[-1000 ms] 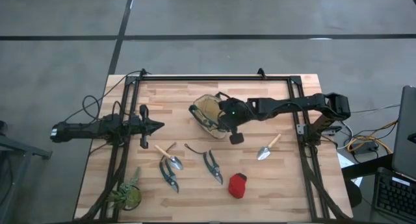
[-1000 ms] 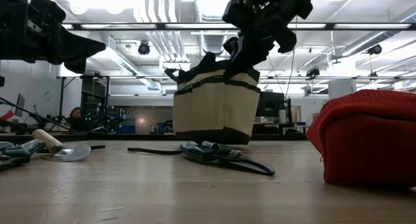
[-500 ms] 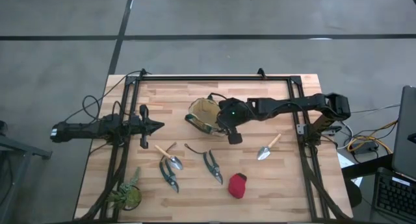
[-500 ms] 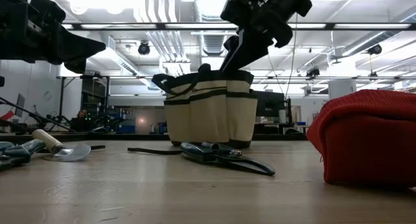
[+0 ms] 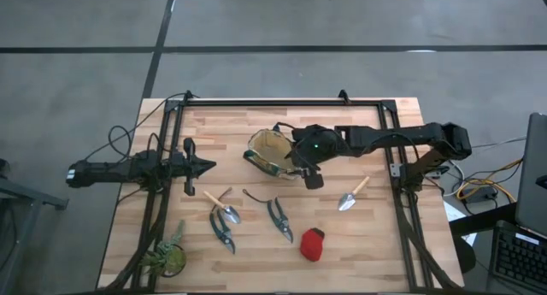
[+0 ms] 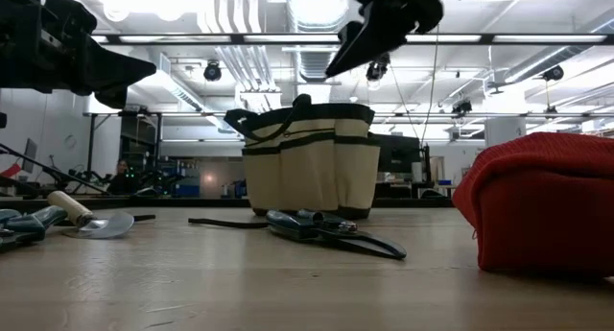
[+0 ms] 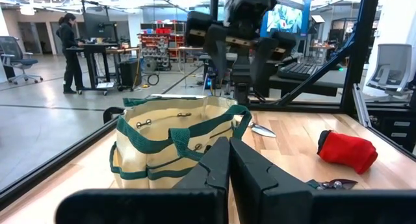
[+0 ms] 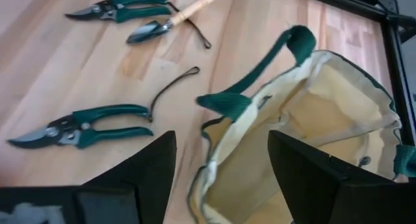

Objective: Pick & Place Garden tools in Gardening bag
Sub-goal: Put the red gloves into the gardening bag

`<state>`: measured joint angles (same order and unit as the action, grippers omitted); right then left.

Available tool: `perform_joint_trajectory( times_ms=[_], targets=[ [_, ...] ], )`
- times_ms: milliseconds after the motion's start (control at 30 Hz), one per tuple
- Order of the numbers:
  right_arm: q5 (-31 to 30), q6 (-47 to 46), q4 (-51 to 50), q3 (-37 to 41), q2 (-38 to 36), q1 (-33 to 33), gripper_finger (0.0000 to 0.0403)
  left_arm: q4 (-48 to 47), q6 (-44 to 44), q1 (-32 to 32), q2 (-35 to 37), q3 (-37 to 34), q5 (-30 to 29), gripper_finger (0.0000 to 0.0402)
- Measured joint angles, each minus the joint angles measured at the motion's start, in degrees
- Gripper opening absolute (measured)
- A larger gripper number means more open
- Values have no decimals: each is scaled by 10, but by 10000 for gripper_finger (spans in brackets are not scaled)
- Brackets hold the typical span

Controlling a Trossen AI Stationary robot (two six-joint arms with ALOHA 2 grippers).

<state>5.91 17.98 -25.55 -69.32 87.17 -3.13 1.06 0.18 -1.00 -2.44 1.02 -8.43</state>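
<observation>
The gardening bag point(image 5: 270, 150) stands upright on its base at mid-table, mouth up, its green handles point(image 8: 260, 87) slack over the rim. My right gripper point(image 5: 305, 173) hangs open just above the bag's right rim point(image 6: 355, 67), touching nothing. One trowel point(image 5: 352, 194) lies to the right of the bag. The other trowel point(image 5: 222, 204), two shears point(image 5: 279, 219) point(image 5: 222, 231) and the red item point(image 5: 312, 244) lie nearer the front edge. My left gripper point(image 5: 210, 166) is shut and level at the table's left, pointing at the bag point(image 7: 175, 143).
A green leafy plant point(image 5: 167, 257) sits at the front left corner. A thin dark cord point(image 8: 172, 87) lies on the wood between the bag and the shears. A black frame point(image 5: 282, 103) borders the table's far edge and sides.
My right gripper has opened, let go of the bag's rim and risen clear of it, moving slightly toward the table's right edge. The bag, tilted and partly lifted a second ago, has settled upright on its base.
</observation>
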Motion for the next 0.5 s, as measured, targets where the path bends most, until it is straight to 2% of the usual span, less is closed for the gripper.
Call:
perform_joint_trajectory(
  times_ms=[500],
  targets=[
    [0, -67, -128, 3, -26, 82, 226, 1, 0, 0, 0, 0, 0, 14]
  ],
)
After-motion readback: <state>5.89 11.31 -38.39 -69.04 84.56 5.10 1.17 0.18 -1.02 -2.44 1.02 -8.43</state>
